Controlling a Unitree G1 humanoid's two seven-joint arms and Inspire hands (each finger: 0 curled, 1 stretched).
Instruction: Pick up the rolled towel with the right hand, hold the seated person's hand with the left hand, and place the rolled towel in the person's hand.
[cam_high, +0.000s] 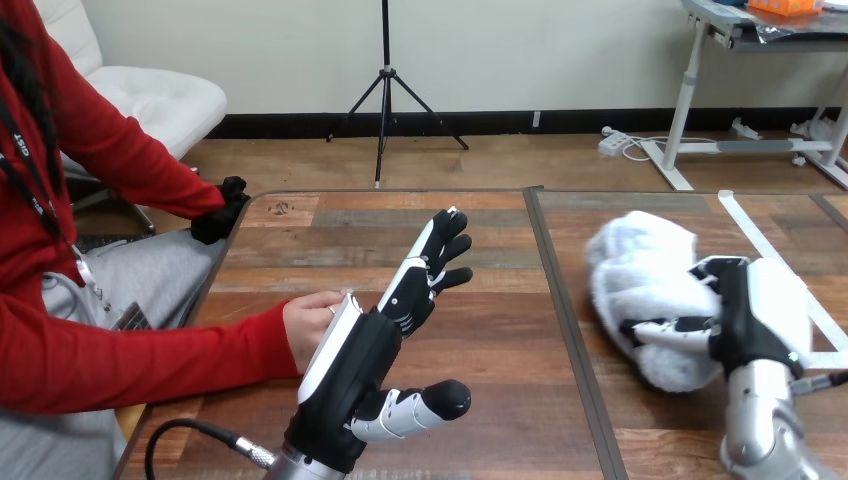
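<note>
A rolled white fluffy towel (645, 290) lies on the right half of the wooden table (480, 330). My right hand (745, 320) is on the towel's near right side, its fingers curled into the pile and gripping it. My left hand (385, 330) stands over the table's left half, open, with straight fingers pointing up and away and the thumb stretched toward the right. The person's hand (305, 325) with a red sleeve rests on the table just behind my left palm, partly hidden by it. I cannot tell if the two touch.
A seam (560, 320) runs between the two tabletops, left of the towel. White tape lines (770, 255) mark the table at the far right. The person sits at the left edge.
</note>
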